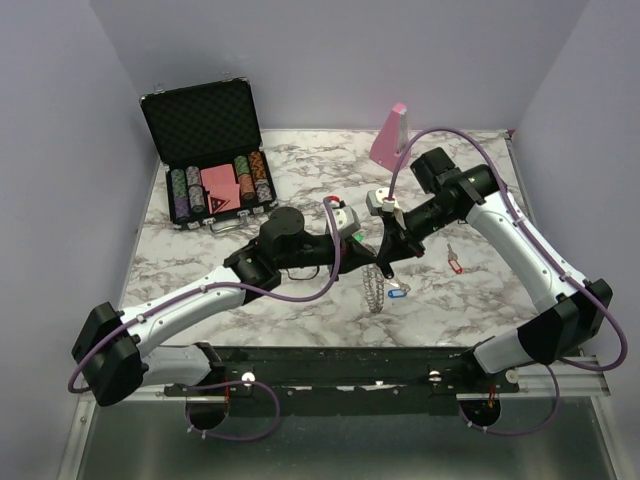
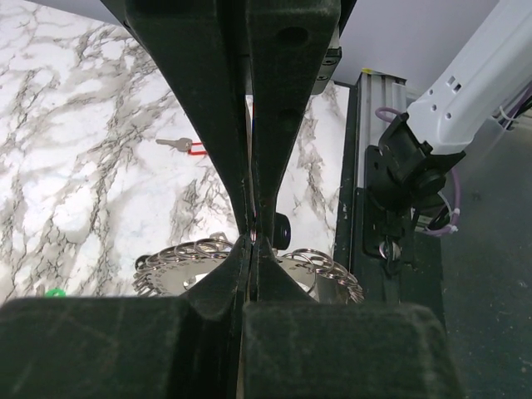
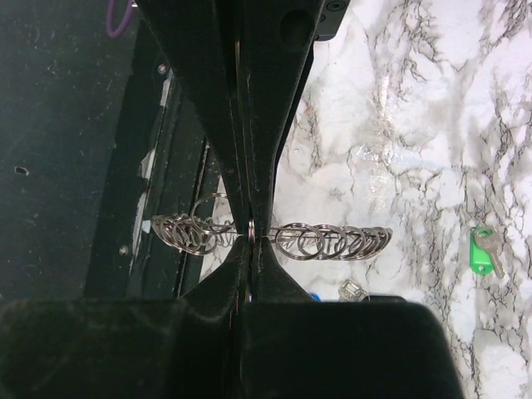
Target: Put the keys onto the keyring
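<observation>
The right gripper (image 3: 251,233) has its jaws pressed together on the keyring (image 3: 332,241), pinching the toothed rim where the small wire loops fan out on either side of the fingertips. The ring hangs edge-on above the marble table (image 1: 300,170), so it looks like a coil from the right wrist camera.

The left gripper (image 2: 251,237) has its jaws closed too. Its tips meet right at the top of the ring's rim, but the wrist view does not show whether a loop is caught between them. From above, both arms converge over the ring near the middle of the table.

Three keys lie loose on the marble. The blue-tagged key (image 1: 397,293) is just beside the ring, on its right. The red-tagged key (image 1: 455,264) lies farther right of the ring, well apart from it. The green-tagged key (image 3: 482,251) rests flat on the marble, apart from the ring.

Beyond the ring, at the back of the table, stands a pink wedge block (image 1: 390,135). Far to the ring's left, an open black poker chip case (image 1: 205,140) holds rows of chips.
</observation>
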Controlling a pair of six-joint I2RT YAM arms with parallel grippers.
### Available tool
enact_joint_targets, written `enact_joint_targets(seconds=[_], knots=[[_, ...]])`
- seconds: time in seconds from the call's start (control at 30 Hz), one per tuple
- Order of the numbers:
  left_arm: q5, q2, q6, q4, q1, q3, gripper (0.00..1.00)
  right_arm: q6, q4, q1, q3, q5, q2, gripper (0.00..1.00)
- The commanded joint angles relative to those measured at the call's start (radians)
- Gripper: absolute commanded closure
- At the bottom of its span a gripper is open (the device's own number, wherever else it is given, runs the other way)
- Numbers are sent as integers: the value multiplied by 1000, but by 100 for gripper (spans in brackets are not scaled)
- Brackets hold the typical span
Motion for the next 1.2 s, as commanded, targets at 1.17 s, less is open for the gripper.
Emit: enact_joint_targets(seconds=[1.17], knots=[[-116,-139,-152,459,-7,-256,100,53,0,0,-15,-207,-29,80]])
